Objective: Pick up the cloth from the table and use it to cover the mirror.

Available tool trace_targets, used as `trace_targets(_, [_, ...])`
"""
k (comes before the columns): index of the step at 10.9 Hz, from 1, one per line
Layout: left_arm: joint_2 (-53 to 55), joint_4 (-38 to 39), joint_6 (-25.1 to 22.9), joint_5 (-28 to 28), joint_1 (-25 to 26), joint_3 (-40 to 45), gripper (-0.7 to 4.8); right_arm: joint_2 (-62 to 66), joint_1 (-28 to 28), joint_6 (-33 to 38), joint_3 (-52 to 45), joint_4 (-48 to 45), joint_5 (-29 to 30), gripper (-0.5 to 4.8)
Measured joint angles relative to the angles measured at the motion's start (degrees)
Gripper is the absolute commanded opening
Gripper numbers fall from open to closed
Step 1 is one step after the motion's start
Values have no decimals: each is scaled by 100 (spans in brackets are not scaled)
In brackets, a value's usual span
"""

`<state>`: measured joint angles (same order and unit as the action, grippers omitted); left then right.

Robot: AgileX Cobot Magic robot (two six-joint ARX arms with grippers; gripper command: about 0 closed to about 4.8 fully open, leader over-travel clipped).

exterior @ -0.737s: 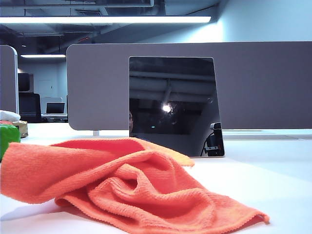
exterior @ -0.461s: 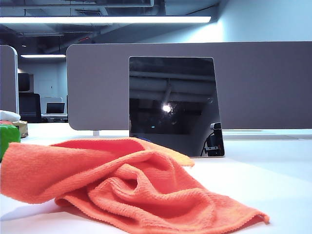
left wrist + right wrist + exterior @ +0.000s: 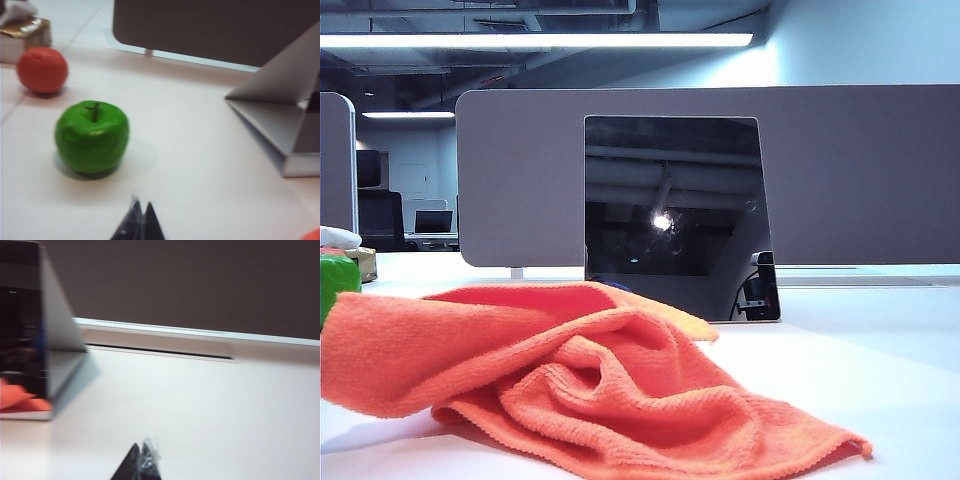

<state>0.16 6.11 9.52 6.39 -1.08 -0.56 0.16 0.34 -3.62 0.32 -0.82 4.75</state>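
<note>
The orange cloth (image 3: 590, 385) lies crumpled on the white table (image 3: 880, 350), near the exterior camera. Behind it the mirror (image 3: 675, 215) stands upright on its grey folding base (image 3: 760, 290), showing dark reflections. The left wrist view shows the mirror's grey back (image 3: 280, 115) from the side, and a corner of the cloth (image 3: 312, 235). In the right wrist view the mirror (image 3: 25, 335) reflects some orange. My left gripper (image 3: 141, 207) is shut and empty above bare table, near a green apple. My right gripper (image 3: 142, 449) is shut and empty over bare table beside the mirror. Neither gripper appears in the exterior view.
A green apple (image 3: 92, 136) and a red-orange ball (image 3: 42, 70) sit on the table left of the mirror, with a brown box (image 3: 22, 37) behind. A grey partition panel (image 3: 860, 175) runs along the back edge of the table.
</note>
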Motion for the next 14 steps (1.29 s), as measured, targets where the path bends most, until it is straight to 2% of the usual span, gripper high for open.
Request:
trace_targets(1, [2, -37, 125, 120, 0, 0, -6, 0, 0, 17, 0, -42, 234, 4])
trace_targets(2, [2, -365, 264, 555, 0, -2, -6, 0, 4, 37, 0, -452, 955, 3])
trace_targets(3, [2, -678, 282, 848, 0, -46, -6, 0, 4, 94, 2, -868, 1303, -1])
trace_targets(5, [2, -656, 284, 905, 0, -459, -6, 0, 4, 407, 354, -1010, 1458, -1])
trace_targets(6, [483, 562, 284, 756, -2, -1604, -6, 2, 4, -46, 1609, 490, 1311, -1])
trace_targets(7, [1305, 1224, 284, 835, -2, -2345, -6, 96, 2, -354, 2288, 1757, 758, -1])
trace_targets(8, [1486, 1314, 284, 872, -2, -2492, -6, 188, 2, -463, 2479, 2081, 599, -1])
trace_targets(9, [2280, 1709, 144, 1152, -15, -3112, -6, 566, 2, -557, 3064, 2826, 225, -1])
trace_targets(11, [2601, 1928, -63, 1255, -227, -3276, -6, 1097, 2, -575, 3589, 3327, 146, -1])
trace_targets(12, [2776, 2035, -232, 1252, -605, -3276, -6, 1694, 4, -570, 4030, 3755, 201, -1])
trace_targets(13, [2833, 2081, -271, 1252, -723, -3276, -6, 1856, 9, -568, 4124, 3849, 271, -1])
trace_targets(14, [3036, 2157, -328, 1143, -1027, -3276, -6, 2334, 42, -551, 4387, 4089, 619, -1])
